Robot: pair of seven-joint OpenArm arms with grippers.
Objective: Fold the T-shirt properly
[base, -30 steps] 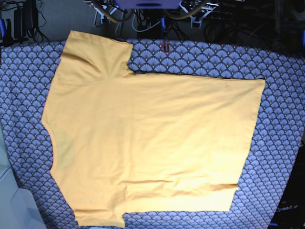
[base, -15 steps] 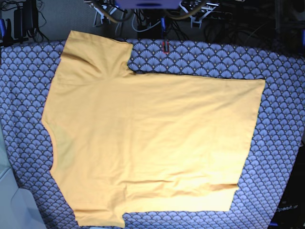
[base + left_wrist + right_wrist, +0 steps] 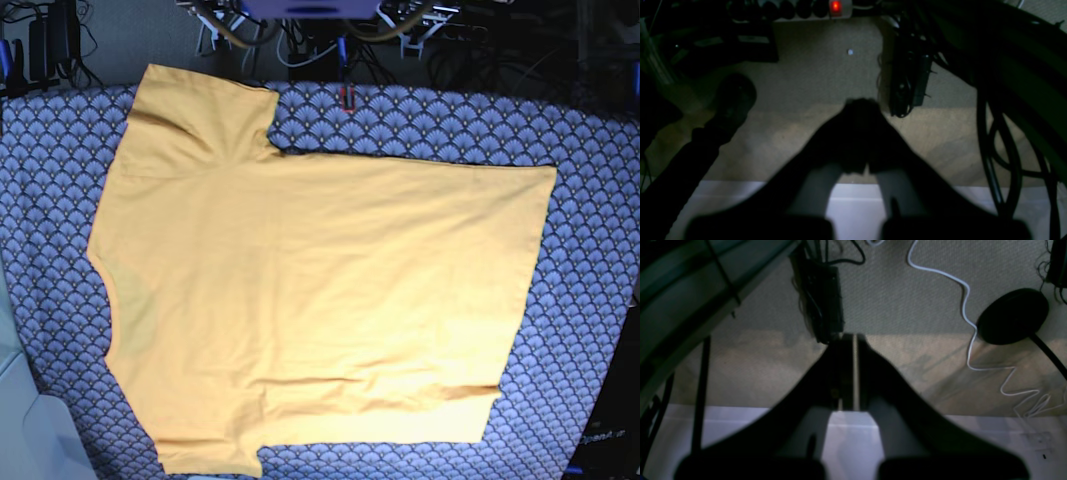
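Beige carpet (image 3: 813, 76) fills the background of both wrist views, dim and crossed by cables, with a power strip whose switch glows red (image 3: 835, 6) at the top of the left wrist view. Against that floor the left gripper (image 3: 863, 133) shows as a dark silhouette with its fingers pressed together and nothing between them. The right gripper (image 3: 849, 370) is likewise closed, its two pads meeting along a thin pale seam, holding nothing. Beside it on the carpet lie a white cable (image 3: 968, 326) and a round black base (image 3: 1012, 316). Neither gripper appears in the base view. There, the T-shirt (image 3: 320, 290) lies spread flat and unfolded on a table covered with a blue scallop-patterned cloth (image 3: 590, 300), neck opening toward the view's left, hem toward its right, one sleeve at the top left and the other at the bottom edge.
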